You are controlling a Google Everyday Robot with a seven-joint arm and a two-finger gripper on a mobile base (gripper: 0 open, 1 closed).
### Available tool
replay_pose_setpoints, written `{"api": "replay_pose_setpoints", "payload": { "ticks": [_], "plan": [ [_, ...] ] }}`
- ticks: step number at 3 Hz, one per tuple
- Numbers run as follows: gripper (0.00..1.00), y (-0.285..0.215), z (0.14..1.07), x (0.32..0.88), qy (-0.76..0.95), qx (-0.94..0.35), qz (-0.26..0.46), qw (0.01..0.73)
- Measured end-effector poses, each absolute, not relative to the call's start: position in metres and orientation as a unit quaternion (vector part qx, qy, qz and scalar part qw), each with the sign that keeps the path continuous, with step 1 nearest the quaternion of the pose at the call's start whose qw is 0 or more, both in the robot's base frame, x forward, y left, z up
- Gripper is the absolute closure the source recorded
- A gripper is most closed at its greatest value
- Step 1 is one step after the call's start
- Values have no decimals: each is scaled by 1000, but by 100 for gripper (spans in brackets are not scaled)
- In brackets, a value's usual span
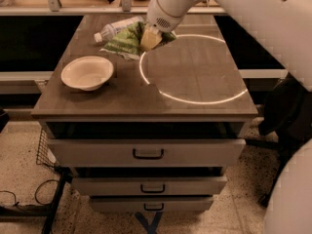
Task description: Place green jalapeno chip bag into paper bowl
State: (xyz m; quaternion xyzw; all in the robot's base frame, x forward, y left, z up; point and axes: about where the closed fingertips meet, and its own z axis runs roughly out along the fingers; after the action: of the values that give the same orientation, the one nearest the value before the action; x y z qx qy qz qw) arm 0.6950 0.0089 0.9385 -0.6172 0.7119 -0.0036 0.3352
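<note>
The green jalapeno chip bag [126, 41] hangs crinkled in my gripper [148, 39], lifted just above the table at the back, a little left of centre. The gripper is shut on the bag's right end, with its yellowish fingers [151, 40] pinching the foil. The paper bowl [87, 72] stands empty on the left side of the table, in front of and to the left of the bag. My white arm reaches in from the upper right.
A clear plastic bottle with a white label [117, 27] lies on its side behind the bag. A bright ring of light [195, 100] lies on the brown tabletop [195, 72]. Drawers [146, 152] are below, a wire basket [46, 150] at lower left.
</note>
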Motion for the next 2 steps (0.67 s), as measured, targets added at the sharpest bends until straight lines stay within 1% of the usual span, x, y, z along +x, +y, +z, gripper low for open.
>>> {"api": "replay_pose_setpoints", "payload": {
  "ticks": [2],
  "plan": [
    [100, 59, 946, 685, 673, -650, -20, 353]
  ]
}}
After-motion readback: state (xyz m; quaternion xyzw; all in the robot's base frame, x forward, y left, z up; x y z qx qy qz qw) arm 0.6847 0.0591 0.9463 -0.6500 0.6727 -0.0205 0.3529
